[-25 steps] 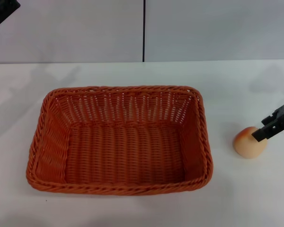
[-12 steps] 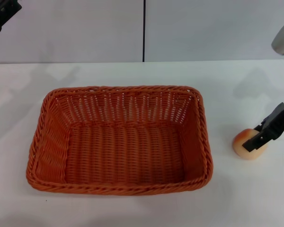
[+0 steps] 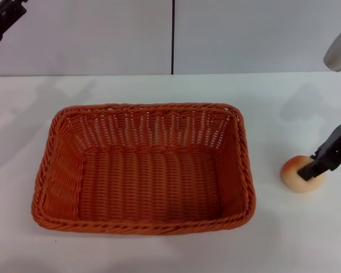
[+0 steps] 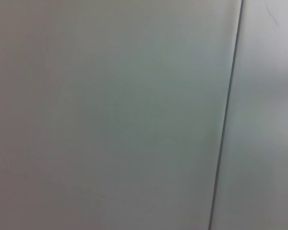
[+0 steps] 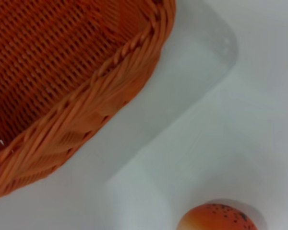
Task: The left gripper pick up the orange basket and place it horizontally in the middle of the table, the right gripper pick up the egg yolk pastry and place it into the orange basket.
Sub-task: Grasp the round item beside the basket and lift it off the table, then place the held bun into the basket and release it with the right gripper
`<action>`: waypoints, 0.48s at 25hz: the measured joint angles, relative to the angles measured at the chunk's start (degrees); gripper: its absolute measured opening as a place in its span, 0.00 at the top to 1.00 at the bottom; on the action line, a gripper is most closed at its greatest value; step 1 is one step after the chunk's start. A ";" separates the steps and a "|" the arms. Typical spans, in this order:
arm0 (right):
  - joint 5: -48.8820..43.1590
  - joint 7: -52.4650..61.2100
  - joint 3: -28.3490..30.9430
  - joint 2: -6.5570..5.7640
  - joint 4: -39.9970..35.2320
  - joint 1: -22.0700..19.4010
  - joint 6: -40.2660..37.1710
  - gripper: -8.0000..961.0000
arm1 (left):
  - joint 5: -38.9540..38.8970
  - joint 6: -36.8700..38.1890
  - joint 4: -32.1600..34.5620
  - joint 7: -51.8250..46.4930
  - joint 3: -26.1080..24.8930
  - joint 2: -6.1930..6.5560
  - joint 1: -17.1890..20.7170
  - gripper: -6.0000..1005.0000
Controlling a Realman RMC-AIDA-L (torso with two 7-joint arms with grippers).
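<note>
A plain white bench (image 3: pixel 159 256) meets a pale grey panelled wall (image 3: pixel 244 34) split by one dark seam. One burnt-orange woven wicker basket (image 3: pixel 143 168) lies lengthwise mid-bench, bare surface all round. One small domed beige-orange egg yolk pastry (image 3: pixel 299 173) sits to its right, apart. The right gripper (image 3: pixel 323 162) overlaps the pastry (fingers' state cannot be told); the left gripper (image 3: pixel 4 17) hangs raised at far left, likewise unclear.

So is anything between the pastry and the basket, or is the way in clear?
Nothing visible stands between them. The pastry sits on bare table to the right of the basket, with the right gripper at it. Only the basket's own right wall has to be cleared. The basket is empty.
</note>
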 joint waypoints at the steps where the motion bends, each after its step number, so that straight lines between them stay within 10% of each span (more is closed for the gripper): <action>1: -0.01 -0.09 0.00 0.00 -0.03 -0.07 0.14 0.63 | 0.00 0.00 0.00 0.00 0.00 0.00 0.00 0.17; 12: 4.76 0.47 5.27 1.91 -15.91 -6.44 0.84 0.73 | -0.26 0.23 0.10 -0.47 -0.03 0.12 0.10 0.17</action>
